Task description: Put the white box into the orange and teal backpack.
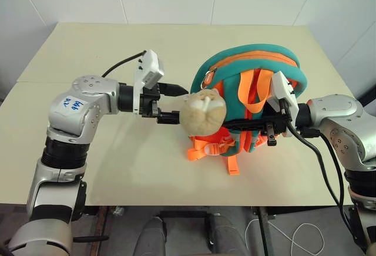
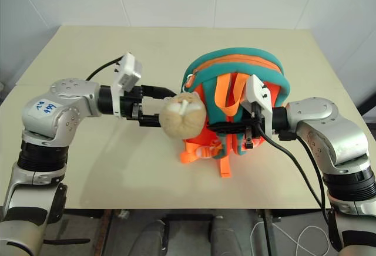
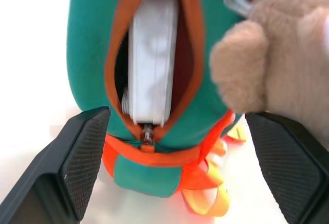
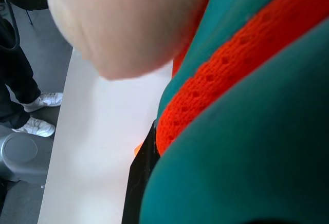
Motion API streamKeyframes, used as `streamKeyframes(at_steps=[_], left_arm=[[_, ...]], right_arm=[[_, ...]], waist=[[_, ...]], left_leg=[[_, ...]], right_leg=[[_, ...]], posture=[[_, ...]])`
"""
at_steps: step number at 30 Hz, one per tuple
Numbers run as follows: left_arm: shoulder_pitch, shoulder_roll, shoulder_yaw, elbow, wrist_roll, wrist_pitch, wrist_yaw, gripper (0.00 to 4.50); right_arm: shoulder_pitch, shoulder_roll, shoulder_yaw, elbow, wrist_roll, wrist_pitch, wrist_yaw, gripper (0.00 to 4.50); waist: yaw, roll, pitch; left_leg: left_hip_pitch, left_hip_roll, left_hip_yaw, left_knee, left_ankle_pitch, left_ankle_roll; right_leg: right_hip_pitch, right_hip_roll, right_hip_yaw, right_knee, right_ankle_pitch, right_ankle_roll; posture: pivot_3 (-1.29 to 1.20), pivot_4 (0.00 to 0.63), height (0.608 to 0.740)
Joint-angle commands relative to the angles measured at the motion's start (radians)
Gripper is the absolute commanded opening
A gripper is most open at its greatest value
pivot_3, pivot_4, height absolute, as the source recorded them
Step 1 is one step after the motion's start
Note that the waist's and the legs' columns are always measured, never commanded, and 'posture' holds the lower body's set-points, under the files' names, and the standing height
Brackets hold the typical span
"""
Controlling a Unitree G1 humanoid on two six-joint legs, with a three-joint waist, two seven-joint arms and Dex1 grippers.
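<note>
White box [image 3: 152, 75] sits inside orange and teal backpack [image 1: 258, 62].

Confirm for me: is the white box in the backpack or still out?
In. The left wrist view shows the white box sitting inside the unzipped opening of the orange and teal backpack, with the open left gripper empty.

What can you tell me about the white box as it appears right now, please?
The white box is a flat, smooth, hard-looking case with rounded corners. It stands on edge inside the orange and teal backpack, framed by the open zipper slit with orange edging. Its lower end sits near the zipper's end. The open left claw is clear of it.
</note>
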Motion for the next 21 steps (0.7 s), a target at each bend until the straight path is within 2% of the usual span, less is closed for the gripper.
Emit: streamKeyframes(at_steps=[1, 6, 14, 21], left_arm=[[-0.005, -0.025, 0.027, -0.015, -0.014, -0.004, 0.054, 4.11], [0.002, -0.028, -0.005, 0.031, 0.032, -0.037, 0.090, 2.52], [-0.030, -0.110, -0.039, 0.116, 0.044, -0.094, 0.101, 0.04], [-0.063, -0.215, -0.072, 0.159, 0.039, -0.118, 0.098, 0.04]], right_arm=[[-0.011, 0.005, -0.004, -0.023, 0.012, 0.002, -0.004, 0.00], [-0.010, 0.007, -0.006, -0.024, 0.012, 0.003, -0.009, 0.00], [-0.003, 0.005, -0.012, -0.032, 0.015, 0.006, -0.021, 0.00], [0.000, 0.002, -0.015, -0.032, 0.015, 0.006, -0.027, 0.00]], waist=[[0.000, 0.000, 0.000], [-0.004, 0.000, 0.000], [0.001, 0.000, 0.000], [0.001, 0.000, 0.000]], left_leg=[[0.000, 0.000, 0.000, 0.000, 0.000, 0.000], [0.000, 0.000, 0.000, 0.000, 0.000, 0.000], [0.000, 0.000, 0.000, 0.000, 0.000, 0.000], [0.000, 0.000, 0.000, 0.000, 0.000, 0.000]], right_leg=[[0.000, 0.000, 0.000, 0.000, 0.000, 0.000], [0.000, 0.000, 0.000, 0.000, 0.000, 0.000], [0.000, 0.000, 0.000, 0.000, 0.000, 0.000], [0.000, 0.000, 0.000, 0.000, 0.000, 0.000]], posture=[[0.00, 0.150, 0.740], [0.00, 0.150, 0.740], [0.00, 0.150, 0.740], [0.00, 0.150, 0.740]])
